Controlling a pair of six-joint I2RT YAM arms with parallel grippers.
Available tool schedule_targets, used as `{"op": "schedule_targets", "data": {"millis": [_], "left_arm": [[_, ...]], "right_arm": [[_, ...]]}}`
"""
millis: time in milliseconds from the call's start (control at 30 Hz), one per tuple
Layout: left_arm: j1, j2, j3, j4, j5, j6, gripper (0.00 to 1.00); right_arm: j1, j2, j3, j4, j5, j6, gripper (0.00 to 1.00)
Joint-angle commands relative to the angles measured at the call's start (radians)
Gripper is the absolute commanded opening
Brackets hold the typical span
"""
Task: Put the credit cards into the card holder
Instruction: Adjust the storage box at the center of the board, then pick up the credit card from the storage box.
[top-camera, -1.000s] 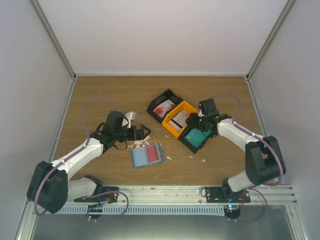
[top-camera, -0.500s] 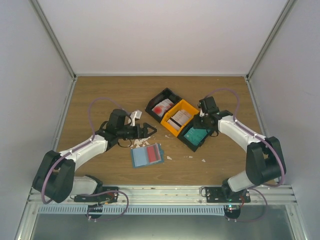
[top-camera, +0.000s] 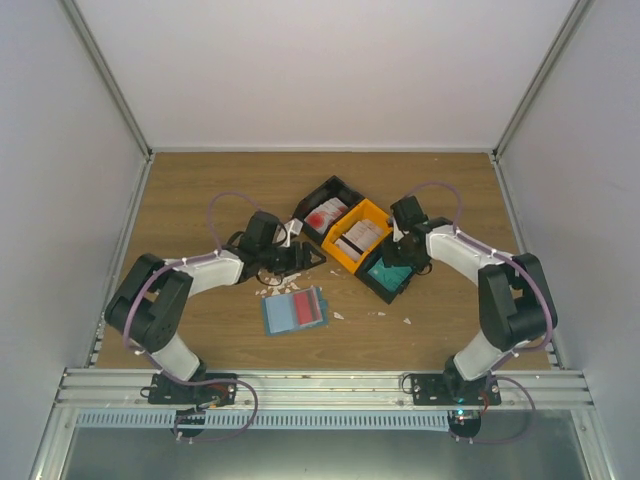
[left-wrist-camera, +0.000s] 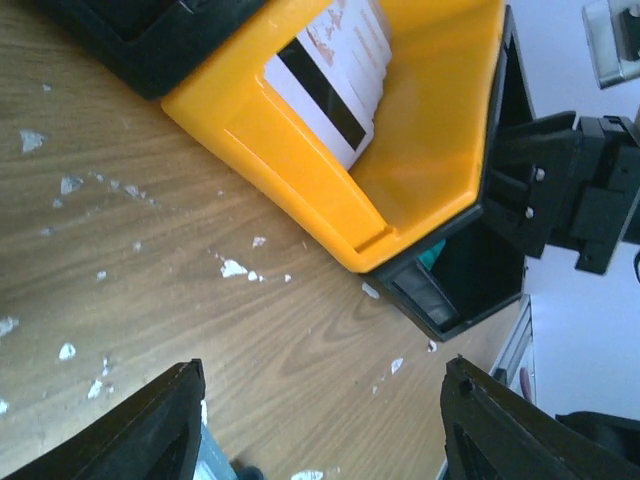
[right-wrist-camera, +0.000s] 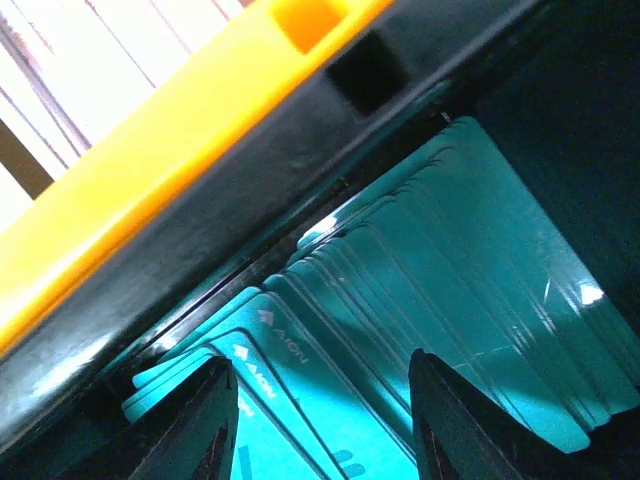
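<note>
— Hovering our right gripper (right-wrist-camera: 325, 425) over the teal cards (right-wrist-camera: 450, 270) in the black tray (right-wrist-camera: 250, 190), we have its fingers about half open with nothing between them. What worries us here?

— The cards lie fanned and overlapping. If we close on them as they are, we may pinch several at once. Or we may skid off the glossy top card and grab none.

— And the tray wall?

— It stands close beside the fan. A finger landing on the rim could tip the tray or shove it against the orange tray (top-camera: 360, 235) next to it.

— Our left gripper (left-wrist-camera: 325, 430)?

— That one is open and empty too, low over the table (left-wrist-camera: 150, 250) by the orange tray's corner, where the white cards (left-wrist-camera: 345, 45) sit. Paper scraps (left-wrist-camera: 232, 268) are strewn there, so closing low we could pick up a scrap instead of a card.

— Where is the card holder (top-camera: 294, 310)?

— It lies open on the table nearer to us, apart from the trays and between our two arms. A red patch on it looks to us like a card. Nothing pins it down, so pushing a card into a pocket with one gripper may only slide it away. Both our arms also work close to the same trays, so we risk them bumping.
</note>
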Motion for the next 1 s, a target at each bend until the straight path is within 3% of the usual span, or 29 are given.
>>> {"op": "schedule_targets", "data": {"millis": [0, 367, 667, 967], "left_arm": [[-0.011, 0.076, 0.051, 0.063, -0.013, -0.015, 0.65], [-0.044, 0.249, 0.166, 0.077, 0.016, -0.005, 0.56], [-0.078, 0.325, 0.204, 0.088, 0.036, -0.009, 0.42], [-0.097, 0.36, 0.248, 0.09, 0.037, -0.016, 0.39]], "right_arm": [[0.012, 0.026, 0.012, -0.021, -0.049, -0.029, 0.48], [0.042, 0.047, 0.007, -0.028, -0.115, -0.055, 0.45], [0.056, 0.046, 0.013, -0.04, -0.141, -0.065, 0.36], [0.073, 0.022, 0.004, -0.041, -0.232, -0.087, 0.26]]}}
